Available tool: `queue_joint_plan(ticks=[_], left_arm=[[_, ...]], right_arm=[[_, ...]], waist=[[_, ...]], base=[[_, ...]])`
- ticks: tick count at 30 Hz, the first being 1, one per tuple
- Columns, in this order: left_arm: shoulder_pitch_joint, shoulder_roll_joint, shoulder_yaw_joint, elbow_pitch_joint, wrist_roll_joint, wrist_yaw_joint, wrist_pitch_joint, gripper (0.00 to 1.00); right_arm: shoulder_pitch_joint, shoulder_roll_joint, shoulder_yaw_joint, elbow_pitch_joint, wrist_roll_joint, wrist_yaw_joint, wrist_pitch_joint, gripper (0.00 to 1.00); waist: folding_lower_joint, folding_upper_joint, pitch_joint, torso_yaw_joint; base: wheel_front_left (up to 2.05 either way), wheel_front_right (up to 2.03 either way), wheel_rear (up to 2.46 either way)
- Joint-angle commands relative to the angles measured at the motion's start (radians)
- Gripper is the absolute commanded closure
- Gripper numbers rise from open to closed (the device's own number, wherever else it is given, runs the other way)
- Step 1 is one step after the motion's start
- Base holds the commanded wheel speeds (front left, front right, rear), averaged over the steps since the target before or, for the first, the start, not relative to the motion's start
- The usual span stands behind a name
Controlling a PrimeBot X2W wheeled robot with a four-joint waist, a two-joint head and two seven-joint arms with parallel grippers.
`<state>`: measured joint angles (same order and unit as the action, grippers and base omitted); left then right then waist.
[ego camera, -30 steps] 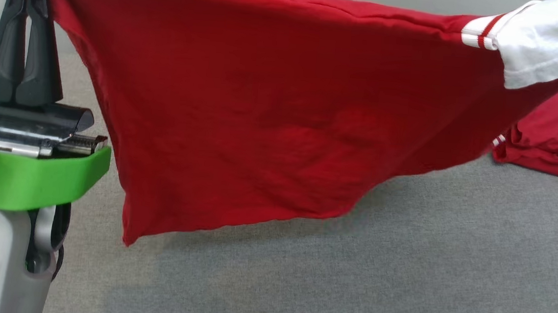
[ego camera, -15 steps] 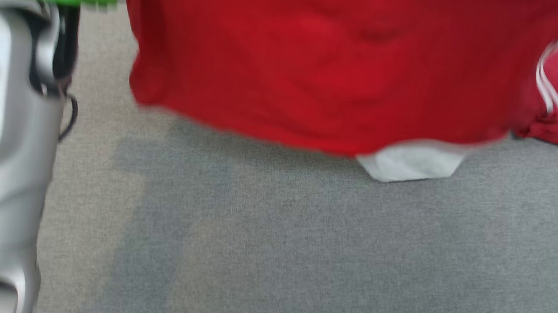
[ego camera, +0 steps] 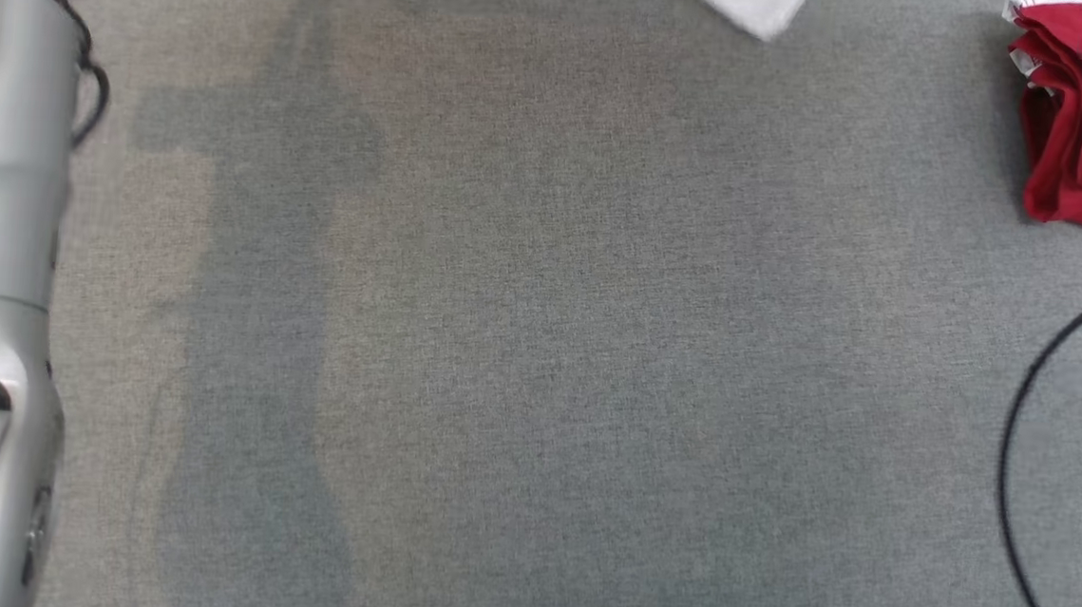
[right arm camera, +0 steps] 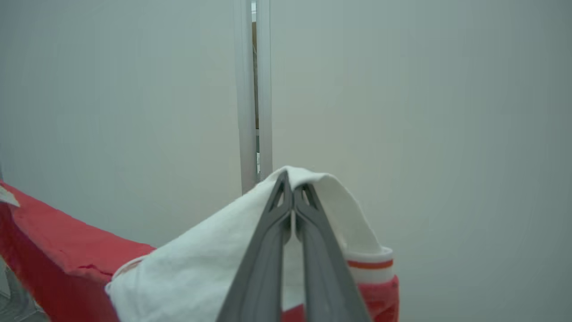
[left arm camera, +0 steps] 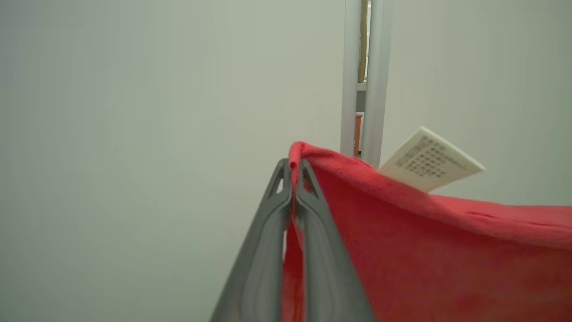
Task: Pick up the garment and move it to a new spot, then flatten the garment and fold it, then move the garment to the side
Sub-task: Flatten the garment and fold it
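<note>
Above grey fabric surface (ego camera: 538, 341): left gripper (left arm camera: 294, 167), right gripper (right arm camera: 292, 184) pinched tight on red-and-white garment (left arm camera: 447, 259). Likely carrying step; next lower, spread flat.

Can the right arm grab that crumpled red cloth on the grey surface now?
Probably not: the right end effector is shut on the garment's white sleeve, so it must let go before reaching the crumpled red cloth.

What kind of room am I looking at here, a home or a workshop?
Probably an indoor test room rather than a home: a broad grey fabric surface, bare pale wall panels joined by a pale upright, and a red garment held up.
</note>
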<state>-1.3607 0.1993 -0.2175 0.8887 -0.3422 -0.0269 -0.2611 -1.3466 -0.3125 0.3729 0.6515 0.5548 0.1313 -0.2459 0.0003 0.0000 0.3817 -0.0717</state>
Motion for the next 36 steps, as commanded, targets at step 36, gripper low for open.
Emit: queue_joint_plan(ticks=[36], left_arm=[[1.258, -0.122, 0.322, -0.665, 0.104, -0.017, -0.003, 1.00]], right_arm=[[1.298, -0.036, -0.090, -0.428, 0.140, -0.002, 0.013, 1.00]], waist=[[-0.0003, 0.0000, -0.222, 0.019]], base=[[0.00, 0.00, 0.00]])
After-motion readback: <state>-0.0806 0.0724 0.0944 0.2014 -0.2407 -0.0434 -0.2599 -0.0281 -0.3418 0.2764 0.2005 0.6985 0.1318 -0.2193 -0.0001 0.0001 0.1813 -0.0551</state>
